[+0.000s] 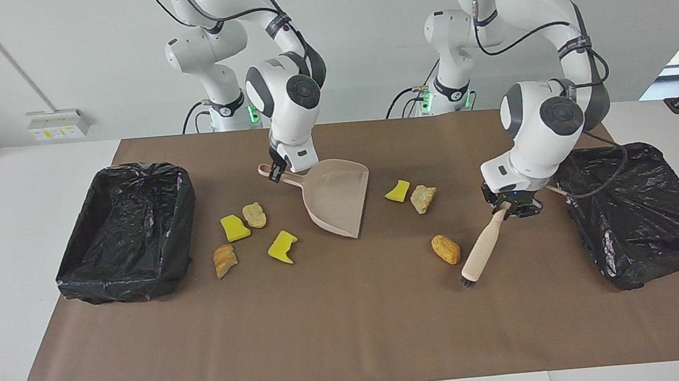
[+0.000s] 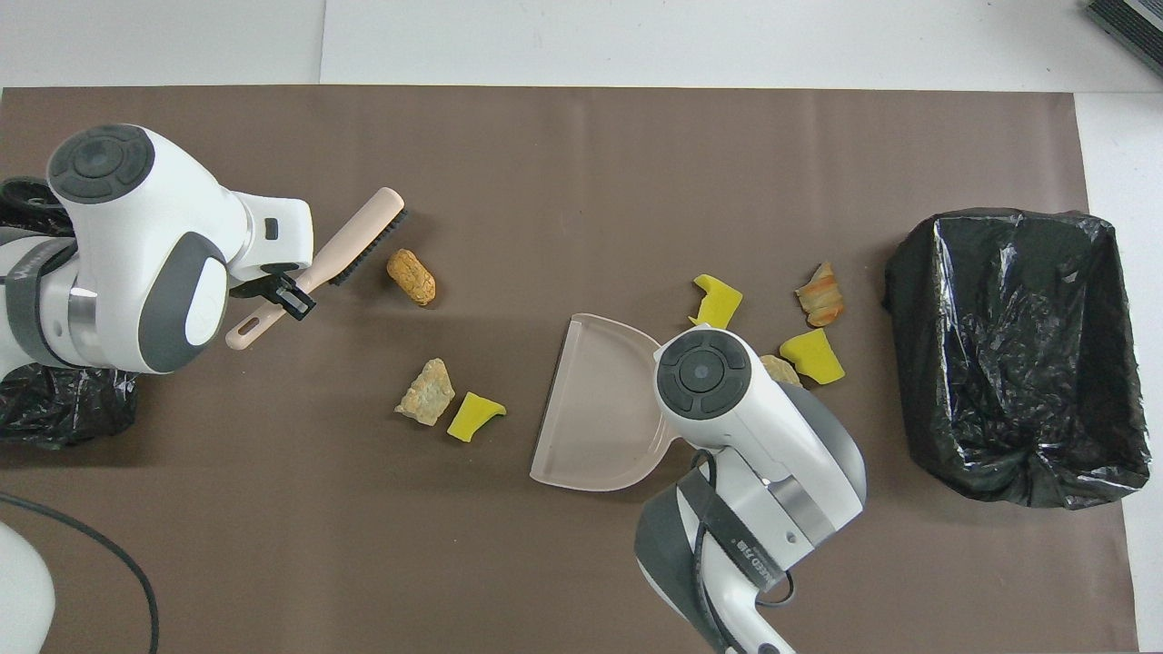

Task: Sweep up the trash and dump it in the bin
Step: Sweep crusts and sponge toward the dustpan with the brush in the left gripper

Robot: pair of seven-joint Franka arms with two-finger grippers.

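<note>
My left gripper (image 1: 510, 204) (image 2: 289, 295) is shut on the handle of a wooden brush (image 1: 482, 247) (image 2: 359, 243). The brush slants down, its black bristles low over the mat beside an orange-brown chunk (image 1: 445, 249) (image 2: 411, 275) of trash. My right gripper (image 1: 277, 172) is shut on the handle of the pale pink dustpan (image 1: 337, 197) (image 2: 595, 409), and in the overhead view its wrist hides it. A yellow wedge (image 1: 399, 190) and a tan lump (image 1: 422, 198) lie beside the pan's mouth. Several more scraps (image 1: 254, 221) lie between the pan and a black-lined bin (image 1: 122, 280).
A second black-bagged bin (image 1: 638, 215) (image 2: 54, 409) stands at the left arm's end, close to the left wrist. The brown mat (image 1: 351, 335) covers the table's middle, with white table around it.
</note>
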